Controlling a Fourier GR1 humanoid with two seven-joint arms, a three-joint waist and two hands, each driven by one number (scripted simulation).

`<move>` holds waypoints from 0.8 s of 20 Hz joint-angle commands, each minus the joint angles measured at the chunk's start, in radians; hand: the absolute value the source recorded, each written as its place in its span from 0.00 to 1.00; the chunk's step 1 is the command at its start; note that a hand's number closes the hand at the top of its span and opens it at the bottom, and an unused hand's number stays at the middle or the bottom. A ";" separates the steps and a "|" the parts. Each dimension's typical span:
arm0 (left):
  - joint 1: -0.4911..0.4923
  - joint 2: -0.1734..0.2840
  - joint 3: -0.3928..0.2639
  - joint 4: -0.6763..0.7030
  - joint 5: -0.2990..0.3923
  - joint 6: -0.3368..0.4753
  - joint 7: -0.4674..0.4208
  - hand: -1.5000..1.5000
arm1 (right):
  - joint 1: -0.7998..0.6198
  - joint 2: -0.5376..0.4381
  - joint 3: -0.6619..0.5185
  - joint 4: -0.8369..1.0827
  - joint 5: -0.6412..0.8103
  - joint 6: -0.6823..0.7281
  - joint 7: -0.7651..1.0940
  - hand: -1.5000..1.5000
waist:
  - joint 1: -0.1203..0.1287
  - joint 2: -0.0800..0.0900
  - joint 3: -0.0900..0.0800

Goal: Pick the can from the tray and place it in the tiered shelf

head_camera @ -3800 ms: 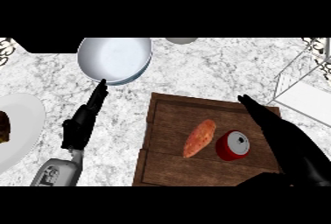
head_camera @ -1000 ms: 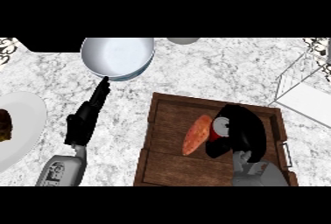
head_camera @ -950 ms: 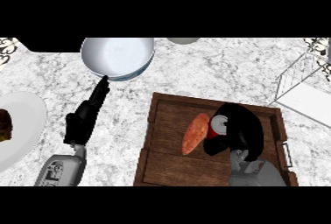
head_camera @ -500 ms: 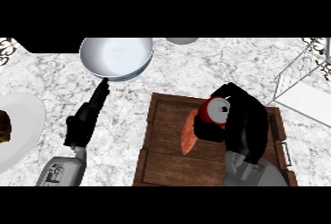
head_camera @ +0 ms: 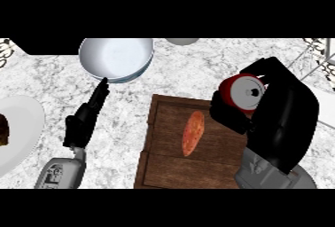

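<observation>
My right hand (head_camera: 282, 116) is curled round the red can (head_camera: 243, 91) and holds it tilted in the air above the far right corner of the wooden tray (head_camera: 171, 162). The can's silver top faces up at me. An orange oblong food item (head_camera: 192, 132) lies on the tray's middle. The white wire tiered shelf (head_camera: 318, 60) shows at the far right edge, beyond the hand. My left hand (head_camera: 86, 118) rests open on the counter left of the tray, fingers pointing away.
A pale blue bowl (head_camera: 116, 57) sits at the back left. A white plate (head_camera: 18, 133) with a brown food piece is at the left edge. Another small white dish (head_camera: 182, 41) peeks in at the top.
My right hand closed on the can and lifted it off the tray, carrying it up and to the right toward the shelf. The left hand stayed put.
</observation>
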 commanded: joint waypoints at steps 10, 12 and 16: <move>0.027 0.001 -0.001 -0.003 -0.010 -0.004 -0.020 0.50 | -0.273 -0.047 -0.304 -0.053 0.171 0.334 0.026 1.00 | 0.001 0.002 0.001; -0.028 0.002 0.025 0.049 -0.004 0.000 -0.027 0.50 | -0.338 -0.045 -0.348 -0.010 0.177 0.344 0.018 1.00 | 0.000 0.005 0.000; 0.000 -0.006 0.006 -0.037 0.005 -0.007 0.012 0.50 | -0.430 -0.099 -0.458 0.048 0.184 0.383 -0.033 1.00 | 0.008 0.003 0.001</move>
